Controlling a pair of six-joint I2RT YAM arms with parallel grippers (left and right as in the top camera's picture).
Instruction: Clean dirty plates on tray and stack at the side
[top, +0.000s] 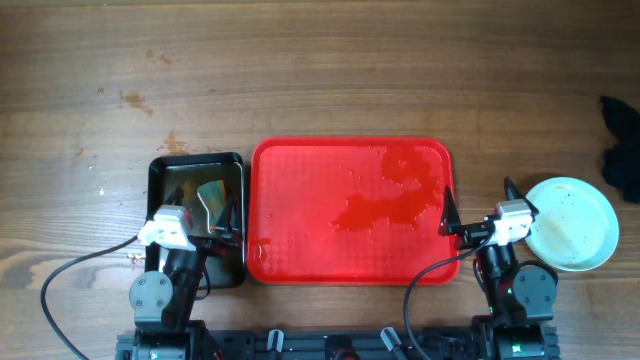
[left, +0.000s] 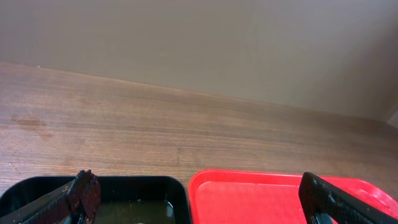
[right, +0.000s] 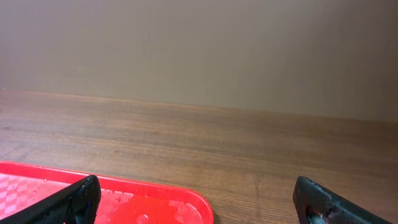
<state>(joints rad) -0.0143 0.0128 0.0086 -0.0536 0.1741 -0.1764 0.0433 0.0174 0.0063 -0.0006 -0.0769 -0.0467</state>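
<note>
The red tray (top: 300, 200) lies mid-table with no plates on it, only wet smears across its right half. It also shows in the left wrist view (left: 249, 199) and the right wrist view (right: 155, 205). The pale blue-white plates (top: 575, 215) lie stacked on the table right of the tray; I cannot tell how many. My left gripper (top: 212, 215) (left: 199, 193) is open and empty, over the black tray. My right gripper (top: 478, 212) (right: 198, 193) is open and empty at the red tray's right edge, left of the plates.
A smaller black glossy tray (top: 160, 175) (left: 180, 193) holding murky liquid and a sponge-like piece stands left of the red tray. A dark cloth (top: 620, 150) lies at the right edge. Bare wood table stretches behind the trays.
</note>
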